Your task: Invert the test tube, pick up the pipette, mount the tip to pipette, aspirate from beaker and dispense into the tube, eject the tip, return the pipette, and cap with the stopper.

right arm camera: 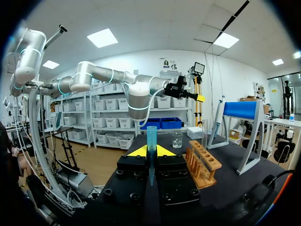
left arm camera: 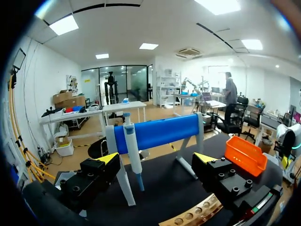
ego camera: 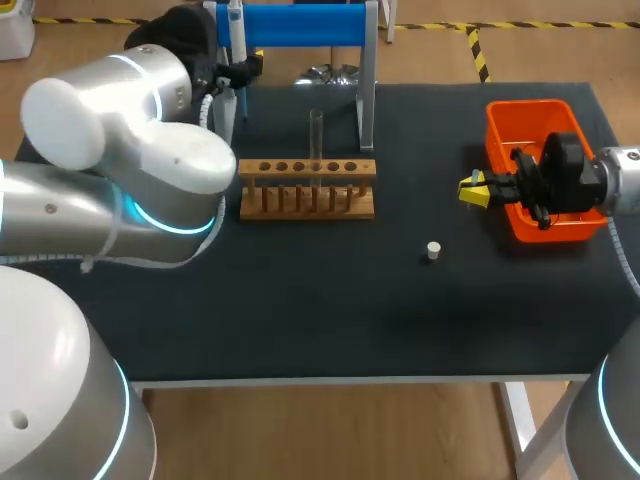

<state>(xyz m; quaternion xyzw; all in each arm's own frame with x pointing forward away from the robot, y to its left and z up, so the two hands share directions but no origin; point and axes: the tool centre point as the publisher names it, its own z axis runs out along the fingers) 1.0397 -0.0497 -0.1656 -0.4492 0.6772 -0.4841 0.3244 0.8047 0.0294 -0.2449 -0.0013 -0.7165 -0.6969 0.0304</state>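
Note:
The pipette (ego camera: 236,28) hangs on the blue stand (ego camera: 300,24) at the back of the table. My left gripper (ego camera: 240,72) stands open right in front of it; in the left wrist view the pipette (left arm camera: 132,146) is just ahead of the gripper (left arm camera: 156,159), nearer one finger, untouched. My right gripper (ego camera: 472,190), beside the orange bin (ego camera: 540,120), is shut on a blue pipette tip (right arm camera: 151,134) that stands upright between its fingers (right arm camera: 141,151). A clear test tube (ego camera: 316,135) stands in the wooden rack (ego camera: 307,187). The white stopper (ego camera: 433,250) lies on the mat. A beaker (right arm camera: 177,140) stands to the left of the rack.
The orange bin (left arm camera: 244,153) sits at the table's right side, partly under my right arm. The stand's metal legs (ego camera: 368,95) rise just behind the rack. My left arm's bulky elbow (ego camera: 120,150) hangs over the left part of the table.

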